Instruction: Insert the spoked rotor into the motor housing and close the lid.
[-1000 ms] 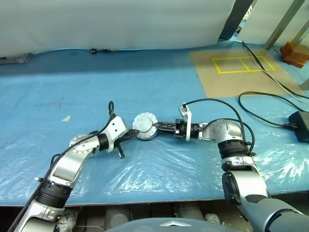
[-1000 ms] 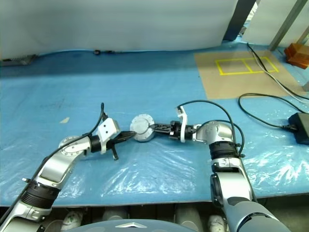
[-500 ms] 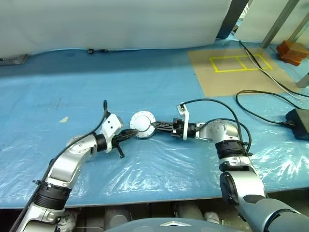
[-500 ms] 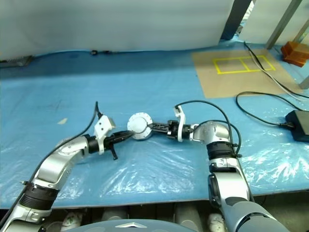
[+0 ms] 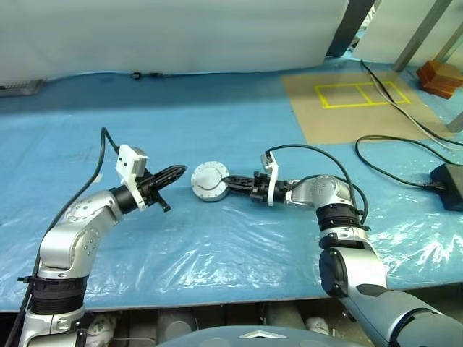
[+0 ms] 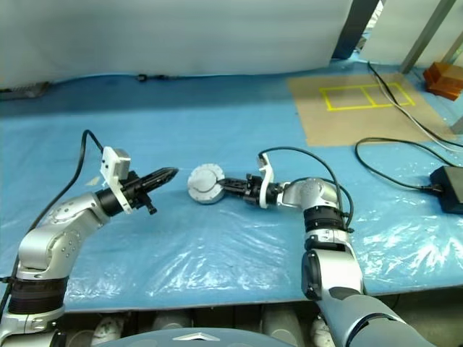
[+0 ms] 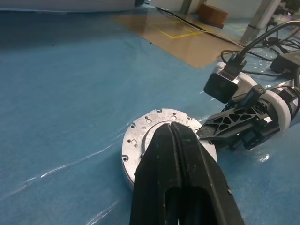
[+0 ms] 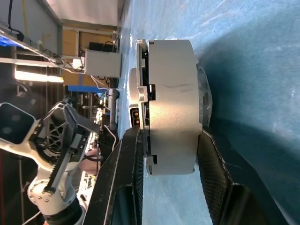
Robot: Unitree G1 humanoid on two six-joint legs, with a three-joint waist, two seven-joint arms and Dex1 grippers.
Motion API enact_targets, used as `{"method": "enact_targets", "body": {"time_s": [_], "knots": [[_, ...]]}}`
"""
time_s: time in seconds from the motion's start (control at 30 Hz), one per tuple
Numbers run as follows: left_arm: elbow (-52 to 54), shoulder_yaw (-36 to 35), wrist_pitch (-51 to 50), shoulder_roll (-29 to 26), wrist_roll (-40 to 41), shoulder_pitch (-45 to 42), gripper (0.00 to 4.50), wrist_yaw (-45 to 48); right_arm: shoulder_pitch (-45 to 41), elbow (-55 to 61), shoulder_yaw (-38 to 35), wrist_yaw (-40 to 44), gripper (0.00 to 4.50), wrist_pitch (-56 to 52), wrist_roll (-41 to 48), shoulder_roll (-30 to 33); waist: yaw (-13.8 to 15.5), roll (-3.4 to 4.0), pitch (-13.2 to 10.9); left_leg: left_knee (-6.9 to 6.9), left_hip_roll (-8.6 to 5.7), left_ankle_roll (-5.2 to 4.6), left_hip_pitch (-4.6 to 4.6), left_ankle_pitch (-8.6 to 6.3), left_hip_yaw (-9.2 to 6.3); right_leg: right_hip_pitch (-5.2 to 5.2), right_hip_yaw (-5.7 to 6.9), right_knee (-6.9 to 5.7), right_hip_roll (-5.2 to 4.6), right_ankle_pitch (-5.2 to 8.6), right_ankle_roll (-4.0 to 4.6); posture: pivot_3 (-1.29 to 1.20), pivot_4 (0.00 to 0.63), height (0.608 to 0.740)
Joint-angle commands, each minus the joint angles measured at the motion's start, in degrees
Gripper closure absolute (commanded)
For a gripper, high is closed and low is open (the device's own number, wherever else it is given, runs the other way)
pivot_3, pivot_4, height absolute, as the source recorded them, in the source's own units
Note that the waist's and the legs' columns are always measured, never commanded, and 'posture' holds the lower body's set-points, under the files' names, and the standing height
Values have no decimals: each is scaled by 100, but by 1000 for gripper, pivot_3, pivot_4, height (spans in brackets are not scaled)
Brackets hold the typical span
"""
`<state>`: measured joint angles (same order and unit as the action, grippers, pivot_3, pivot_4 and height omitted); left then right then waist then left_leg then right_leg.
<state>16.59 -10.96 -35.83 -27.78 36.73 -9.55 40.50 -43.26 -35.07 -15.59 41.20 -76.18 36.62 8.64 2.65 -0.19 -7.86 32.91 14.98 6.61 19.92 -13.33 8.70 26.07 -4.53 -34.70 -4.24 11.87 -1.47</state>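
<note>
A round silver motor housing (image 5: 208, 181) is held up off the blue sheet, tipped slightly toward me. A plain silver-grey lid (image 7: 146, 133) with small screw holes covers its upper face. In the right wrist view the housing (image 8: 174, 93) is edge-on, and the lid (image 8: 142, 70) sits against it with a thin gap at the rim. My right gripper (image 5: 230, 180) reaches in from the right and is shut on the housing across its thickness. My left gripper (image 5: 176, 171) hovers a short way left of the housing, shut and empty, pointing at it. The spoked rotor is hidden.
A brown cardboard sheet (image 5: 347, 108) with yellow tape squares lies at the back right. Black cables (image 5: 394, 155) run across it to a black power brick (image 5: 448, 184), and an orange block (image 5: 438, 74) sits in the far corner. The table's front edge (image 5: 217, 302) is close to me.
My left gripper has pulled away from the housing, moving left and up with its wrist rolled, still shut. The right gripper keeps its hold on the housing, about where it was.
</note>
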Motion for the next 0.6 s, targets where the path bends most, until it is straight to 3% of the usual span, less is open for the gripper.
{"method": "enact_targets", "body": {"time_s": [0.03,0.13,0.3,0.4,0.6], "knots": [[278,-427,-541,74,810,69,4500,-228,-363,315,-521,329,3238,-742,886,-41,24,-1,-13,0,0,0,7,1,-2,7,4,-1,0,-4,-6,0,150,740],[215,-984,-860,235,1716,17,4500,-466,-390,661,-624,289,3238,-947,1137,-127,38,-3,-16,-2,1,0,22,2,-3,19,8,0,4,-14,-23,0,150,740],[188,-1362,-1102,300,2544,167,4500,-648,-467,1000,-815,110,3238,-1122,1420,-277,66,-6,-17,-4,2,1,26,1,-6,17,12,6,4,-15,-25,0,150,740],[101,-1618,-1224,419,3242,284,3883,-792,-543,1045,-936,-16,3238,-1133,1519,-346,124,-6,-18,-5,3,2,22,0,-6,18,14,4,2,-15,-24,0,150,740],[267,-1456,-1322,507,3725,489,1908,-1125,-630,1113,-1012,-176,3238,-1171,1596,-448,160,-9,-19,0,5,2,21,0,-7,16,18,-2,0,-15,-25,0,150,740]]}}
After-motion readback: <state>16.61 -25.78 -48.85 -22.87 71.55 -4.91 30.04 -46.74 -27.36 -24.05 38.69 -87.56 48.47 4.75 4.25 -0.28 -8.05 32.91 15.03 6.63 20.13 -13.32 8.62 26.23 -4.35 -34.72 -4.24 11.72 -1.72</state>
